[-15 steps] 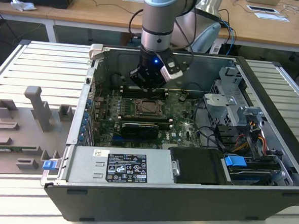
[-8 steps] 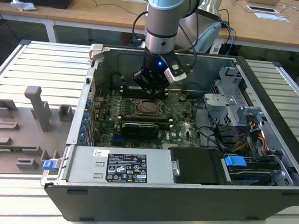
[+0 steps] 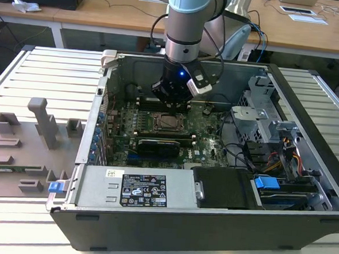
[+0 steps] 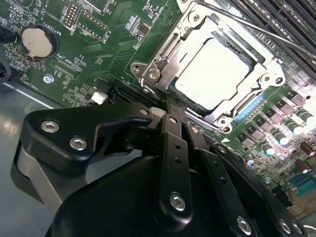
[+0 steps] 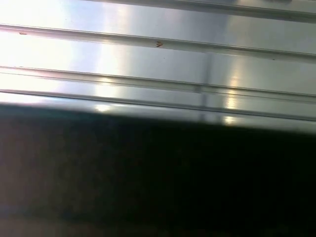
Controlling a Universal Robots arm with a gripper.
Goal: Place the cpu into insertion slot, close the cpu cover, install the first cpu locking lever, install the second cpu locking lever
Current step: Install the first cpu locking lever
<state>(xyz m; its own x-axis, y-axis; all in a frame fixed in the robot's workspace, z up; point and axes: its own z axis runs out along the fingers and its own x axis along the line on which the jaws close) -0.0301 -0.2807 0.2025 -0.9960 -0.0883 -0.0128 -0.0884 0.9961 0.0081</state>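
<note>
Your black gripper (image 4: 170,111) hangs just beside the square black insertion slot (image 4: 163,49); jaws look pressed together, empty. Dull silver square cpu (image 4: 212,74) sits in the slot, thin silver-grey metal cpu cover (image 4: 197,29) down around it. Long black memory slots (image 4: 281,22) flank it on the green motherboard (image 4: 98,44).

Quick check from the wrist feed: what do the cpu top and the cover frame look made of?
The cpu top looks like dull, matte silver metal, with a soft even sheen. The cover looks like brighter stamped steel: sharp glints along its bent edges. Both guesses rest on look alone.
</note>
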